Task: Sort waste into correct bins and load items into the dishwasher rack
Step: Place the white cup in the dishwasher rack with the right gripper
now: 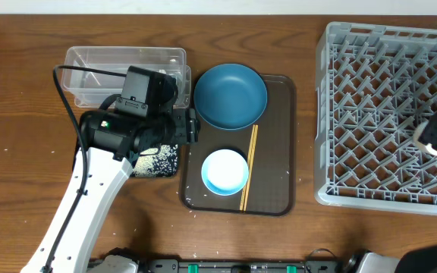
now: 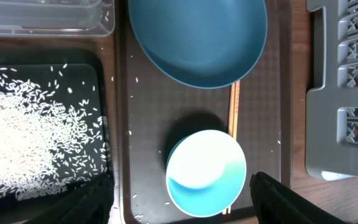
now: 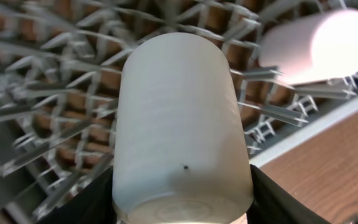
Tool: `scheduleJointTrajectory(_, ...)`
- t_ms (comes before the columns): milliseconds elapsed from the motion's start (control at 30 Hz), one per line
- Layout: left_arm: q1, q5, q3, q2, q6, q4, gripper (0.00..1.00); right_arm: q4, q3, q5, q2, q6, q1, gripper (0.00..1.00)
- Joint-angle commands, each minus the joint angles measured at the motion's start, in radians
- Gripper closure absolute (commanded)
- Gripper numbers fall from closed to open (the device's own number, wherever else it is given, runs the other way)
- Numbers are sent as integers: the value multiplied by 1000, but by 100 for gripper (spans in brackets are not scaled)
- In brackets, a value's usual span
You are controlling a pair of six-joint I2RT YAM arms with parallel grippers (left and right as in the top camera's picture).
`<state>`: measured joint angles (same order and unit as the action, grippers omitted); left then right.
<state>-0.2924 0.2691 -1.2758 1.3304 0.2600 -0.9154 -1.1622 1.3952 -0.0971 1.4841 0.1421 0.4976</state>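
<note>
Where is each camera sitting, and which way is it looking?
Overhead: fixed above the table, facing straight down on the brown tray, rack and left arm.
Left wrist: on the left arm, looking down at the blue dish, white bowl and black tray; the open left tool's fingers show at the bottom.
Right wrist: faces the rack; the right tool's fingers grip a white cup.
Shared: overhead and left wrist both show dish, bowl and chopsticks.
</note>
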Motion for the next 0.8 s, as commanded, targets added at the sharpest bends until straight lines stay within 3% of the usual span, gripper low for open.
scheduleJointTrajectory(0, 2, -20, -4, 7, -16, -5, 27, 36, 12, -30, 48, 38, 40, 89)
scheduleJointTrajectory(200, 1, -20, -4, 7, -16, -5, 27, 90, 12, -30, 114, 45, 59, 87)
scheduleJointTrajectory(267, 1, -20, -4, 7, -16, -5, 27, 96, 12, -24, 134, 45, 61, 79)
scheduleJointTrajectory(300, 1, -20, -4, 7, -16, -5, 27, 95, 12, -8, 146, 44, 61, 54)
scheduleJointTrajectory(367, 1, -20, -4, 7, -16, -8, 26, 97, 12, 27, 159, 43, 61, 21)
scheduleJointTrajectory(400, 1, -20, -4, 7, -16, -10, 23, 99, 12, 46, 162, 43, 61, 7)
scheduleJointTrajectory(433, 1, -20, -4, 7, -16, -12, 22, 99, 12, 59, 163, 44, 61, 1)
scheduleJointTrajectory(600, 1, -20, -4, 7, -16, -32, 21, 97, 19, 108, 134, 45, 57, 1)
scheduleJointTrajectory(767, 1, -21, -4, 7, -16, -65, 21, 96, 49, 332, 67, 11, 8, 1)
